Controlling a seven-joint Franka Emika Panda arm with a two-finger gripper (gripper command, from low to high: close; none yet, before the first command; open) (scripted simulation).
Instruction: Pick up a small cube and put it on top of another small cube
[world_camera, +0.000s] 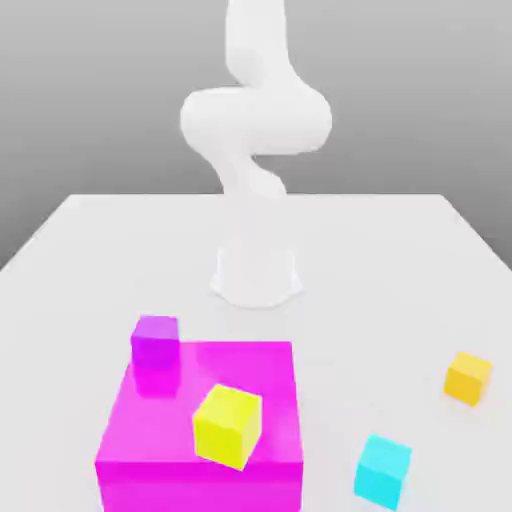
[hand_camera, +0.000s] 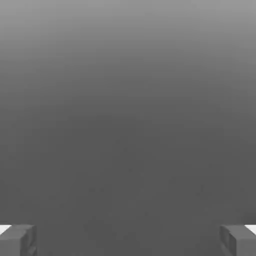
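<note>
1. Nearest the exterior camera sits the big magenta block (world_camera: 200, 440), a wide flat-topped box at about seven o'clock from my base, its front face reaching the bottom edge of the exterior view.
2. My white arm (world_camera: 255, 120) comes next in size; it rises from a round base (world_camera: 256, 275) at the middle of the white table (world_camera: 400, 260) and bends up out of the top of the exterior view.
3. My gripper (hand_camera: 128, 240) has its fingers (hand_camera: 17, 240) spread wide apart, one at each lower corner of the hand view, with nothing between them but plain grey background.
4. On the magenta block's top, toward its front edge, rests a yellow cube (world_camera: 228, 427), turned a little so one corner faces the camera; it lies at about six o'clock from my base.
5. A cyan cube (world_camera: 383, 470) stands on the table just beside the block on the exterior view's right, at roughly five o'clock from my base and near the front edge.
6. A purple cube (world_camera: 155, 342) sits at the block's far corner on the exterior view's left, around seven o'clock from my base; I cannot tell whether it rests on the block or just behind it.
7. The small orange cube (world_camera: 468, 377) lies alone on the table at about four o'clock from my base, well apart from the block and up from the cyan cube.
</note>
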